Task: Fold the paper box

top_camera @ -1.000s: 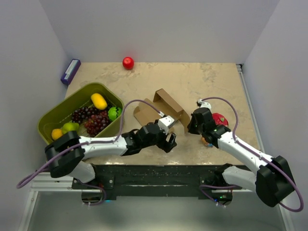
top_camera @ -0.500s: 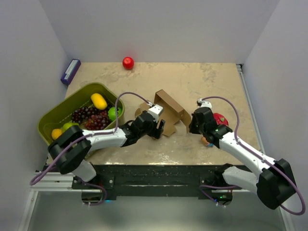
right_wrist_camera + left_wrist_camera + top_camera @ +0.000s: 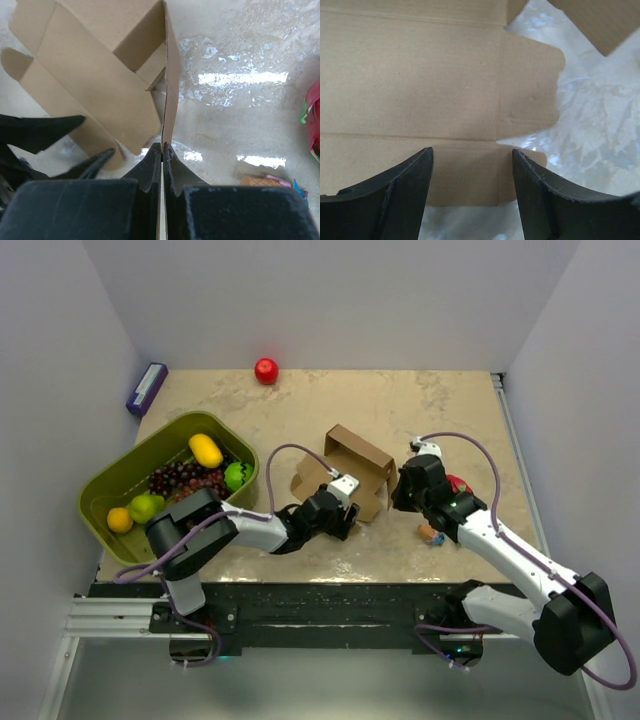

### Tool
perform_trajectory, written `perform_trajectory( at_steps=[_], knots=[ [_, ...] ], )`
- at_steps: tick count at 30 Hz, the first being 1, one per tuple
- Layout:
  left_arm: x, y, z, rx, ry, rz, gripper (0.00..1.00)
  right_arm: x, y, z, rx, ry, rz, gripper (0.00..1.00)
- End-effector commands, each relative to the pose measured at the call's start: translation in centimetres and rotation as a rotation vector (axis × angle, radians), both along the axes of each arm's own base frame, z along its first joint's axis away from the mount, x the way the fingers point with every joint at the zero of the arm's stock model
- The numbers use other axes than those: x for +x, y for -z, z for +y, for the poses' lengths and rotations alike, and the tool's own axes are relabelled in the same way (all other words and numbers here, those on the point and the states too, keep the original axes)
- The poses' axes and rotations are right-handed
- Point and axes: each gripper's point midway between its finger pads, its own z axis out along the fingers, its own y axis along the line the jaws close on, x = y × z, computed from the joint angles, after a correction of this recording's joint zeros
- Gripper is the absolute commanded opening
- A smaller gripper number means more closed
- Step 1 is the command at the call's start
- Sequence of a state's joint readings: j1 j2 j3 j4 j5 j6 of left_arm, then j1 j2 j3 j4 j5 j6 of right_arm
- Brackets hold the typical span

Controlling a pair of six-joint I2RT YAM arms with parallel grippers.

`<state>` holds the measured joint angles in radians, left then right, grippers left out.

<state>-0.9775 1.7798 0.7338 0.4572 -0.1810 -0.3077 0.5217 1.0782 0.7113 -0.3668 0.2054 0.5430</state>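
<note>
Between the right fingers (image 3: 150, 172) is pinched a wall of the paper box (image 3: 95, 85).

In the top view the left arm (image 3: 250, 530) lies low, stretched toward 3 o'clock, and its black two-finger left gripper (image 3: 343, 520) has its fingers spread apart. The right arm (image 3: 500, 545) reaches toward 10 o'clock. Its black right gripper (image 3: 162, 146) is pinched tight on an upright wall of the plain brown cardboard paper box (image 3: 95, 75).
</note>
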Motion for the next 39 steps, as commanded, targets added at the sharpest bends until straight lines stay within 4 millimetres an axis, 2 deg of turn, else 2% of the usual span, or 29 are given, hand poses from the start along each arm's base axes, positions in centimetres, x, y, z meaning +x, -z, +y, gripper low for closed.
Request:
perform_trajectory(
  at_steps=[1,5,7,14,19,21,22,24,25,27,28,30,31,33,35,36,38,39],
  knots=[
    [-3.1,3.3,-0.3,0.070,0.030,0.089,0.67,0.8,-2.6,1.7,0.086,-0.020,-0.037,0.00],
    [-4.3,3.4,-1.4,0.042,0.053,0.121,0.66,1.1,-2.0,2.0,0.096,-0.019,-0.031,0.00],
    [-5.3,2.9,-2.6,-0.015,0.085,0.155,0.67,1.4,-1.2,2.3,0.097,-0.018,-0.026,0.00],
    [-7.4,1.4,-5.3,-0.153,0.146,0.226,0.67,1.2,3.6,1.3,0.034,0.023,0.045,0.00],
    [-8.0,0.2,-6.4,-0.205,0.178,0.240,0.67,1.0,4.8,1.3,0.026,0.024,0.062,0.01],
    [-7.9,-0.1,-6.3,-0.202,0.171,0.234,0.67,0.8,4.8,1.5,0.035,0.013,0.068,0.07],
    [-7.8,-0.2,-6.2,-0.201,0.165,0.230,0.67,0.7,4.7,1.5,0.037,0.011,0.069,0.13],
    [-7.6,-1.1,-6.1,-0.202,0.159,0.215,0.68,0.9,3.6,1.6,0.052,0.012,0.048,0.24],
    [-7.5,-2.0,-6.2,-0.213,0.165,0.202,0.69,0.7,3.3,1.5,0.051,0.012,0.050,0.34],
    [-6.8,-2.8,-6.1,-0.196,0.144,0.180,0.72,0.9,1.5,1.7,0.074,0.007,0.017,0.43],
    [-6.5,-4.0,-6.1,-0.200,0.148,0.155,0.73,0.8,0.7,1.8,0.082,0.002,0.015,0.51],
    [-6.1,-5.3,-6.0,-0.186,0.137,0.132,0.76,0.8,-1.1,1.7,0.099,0.001,-0.020,0.59],
    [-5.8,-6.9,-6.0,-0.200,0.141,0.102,0.77,0.8,-2.1,1.6,0.099,0.005,-0.032,0.67],
    [-5.5,-8.3,-5.6,-0.196,0.132,0.079,0.80,0.7,-3.5,1.3,0.107,0.014,-0.061,0.73],
    [-5.2,-10.7,-5.2,-0.213,0.138,0.039,0.82,0.7,-5.6,0.8,0.116,0.033,-0.107,0.80],
    [-5.2,-10.7,-4.5,-0.189,0.132,0.043,0.82,0.8,-6.0,0.6,0.115,0.038,-0.116,0.81],
    [-3.8,-13.1,-3.4,-0.198,0.098,0.008,0.84,1.2,-6.9,0.1,0.100,0.057,-0.136,0.82],
    [-3.3,-13.0,-2.3,-0.167,0.077,0.018,0.84,1.5,-6.8,-0.2,0.089,0.076,-0.132,0.83]
  ],
)
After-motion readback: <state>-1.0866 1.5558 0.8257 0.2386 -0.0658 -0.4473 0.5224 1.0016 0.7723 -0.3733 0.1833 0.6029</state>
